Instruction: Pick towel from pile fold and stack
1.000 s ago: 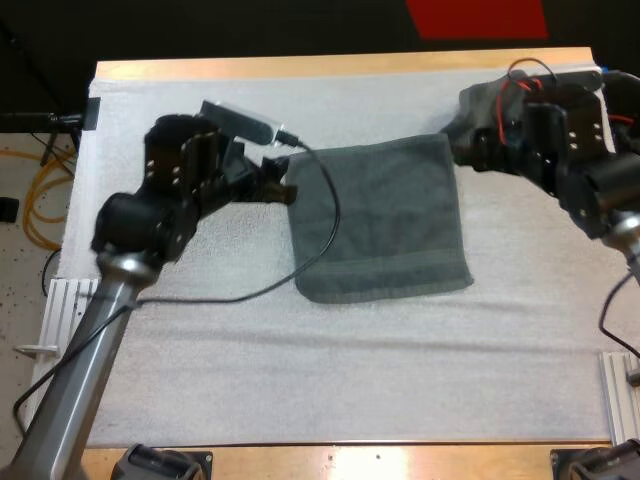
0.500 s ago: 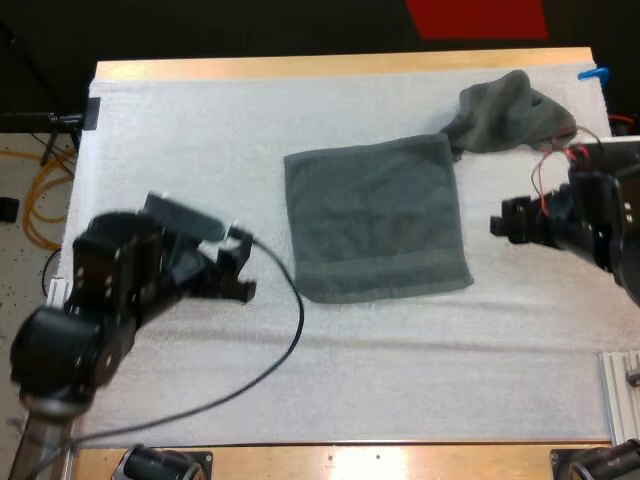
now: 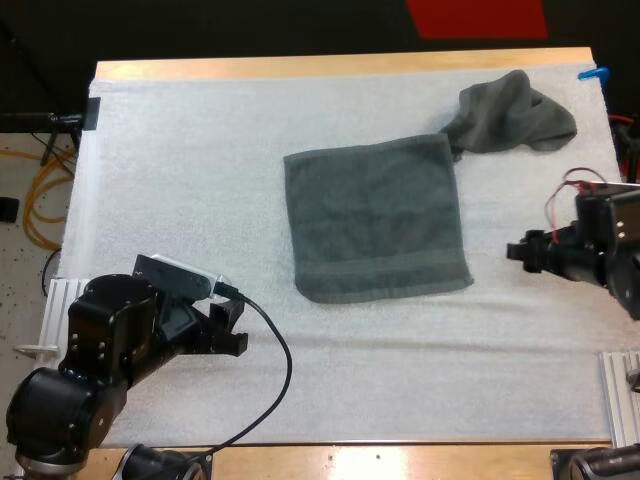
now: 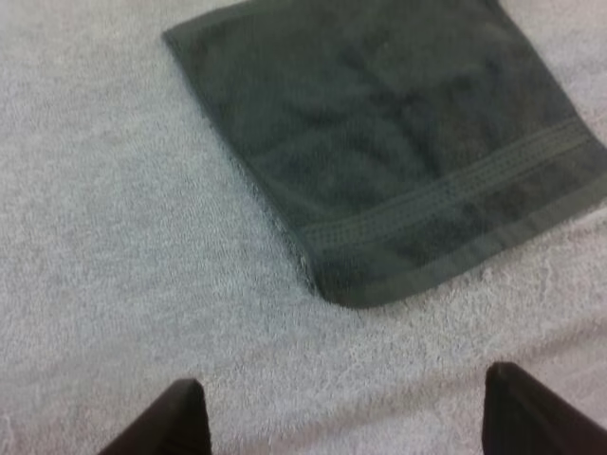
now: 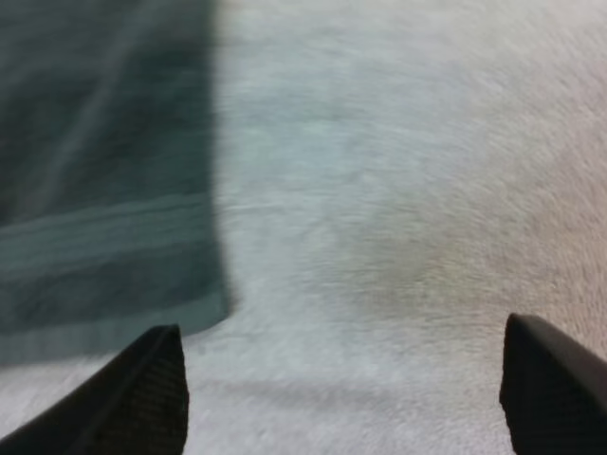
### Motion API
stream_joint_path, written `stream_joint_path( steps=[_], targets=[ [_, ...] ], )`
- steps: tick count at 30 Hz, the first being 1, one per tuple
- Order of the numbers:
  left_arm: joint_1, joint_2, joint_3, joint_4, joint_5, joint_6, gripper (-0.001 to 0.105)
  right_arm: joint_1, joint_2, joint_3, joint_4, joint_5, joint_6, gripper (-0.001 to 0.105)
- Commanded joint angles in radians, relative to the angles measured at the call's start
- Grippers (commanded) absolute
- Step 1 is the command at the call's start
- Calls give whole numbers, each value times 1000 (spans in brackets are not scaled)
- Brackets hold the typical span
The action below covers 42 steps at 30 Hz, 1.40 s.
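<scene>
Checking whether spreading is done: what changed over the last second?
The left claw left the far left corner of the flat towel and drew back to the near left; the right claw left its far right corner and drew back nearer at the right edge. Both stand open over the mat. The flat towel and crumpled towel lie as before.

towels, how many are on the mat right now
2. A flat towel lies spread at the middle of the mat; a crumpled towel sits at the far right, touching the flat one's far corner. Another could hide under the crumpled one.
</scene>
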Motion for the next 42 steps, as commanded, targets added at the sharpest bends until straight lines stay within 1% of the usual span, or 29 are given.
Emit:
stream_joint_path(
  steps=[1, 2, 4, 6, 9, 15, 19, 22, 29, 35, 40, 42],
  targets=[
    [2, -3, 6, -1, 7, -11, 59, -40, 19, 17, -29, -46, -15, 66],
    [2, -3, 9, -1, 7, -11, 59, -63, 32, 27, -37, -63, -16, 66],
    [2, -3, 16, -1, 7, -11, 59, -118, 72, 47, -50, -132, -20, 66],
    [2, -3, 23, -1, 8, -11, 59, -152, 108, 63, -70, -202, -20, 66],
    [2, -3, 25, -1, 32, -11, 59, -183, 159, 91, -119, -306, -20, 66],
    [2, -3, 25, -1, 45, -11, 59, -207, 291, 120, -169, -485, -18, 66],
    [2, -3, 25, -1, 45, -11, 59, -207, 386, 120, -200, -584, -13, 66],
    [2, -3, 25, -1, 52, -11, 59, -207, 441, 120, -228, -639, -7, 66],
    [2, -3, 25, -1, 52, -11, 59, -205, 502, 120, -260, -714, 12, 66],
    [2, -3, 25, -1, 52, -11, 59, -161, 508, 120, -284, -695, 42, 66],
    [2, -3, 25, -1, 52, -11, 59, -92, 508, 120, -357, -606, 129, 66],
    [2, -3, 25, -1, 52, -11, 59, -73, 509, 120, -378, -602, 169, 66]
  ],
)
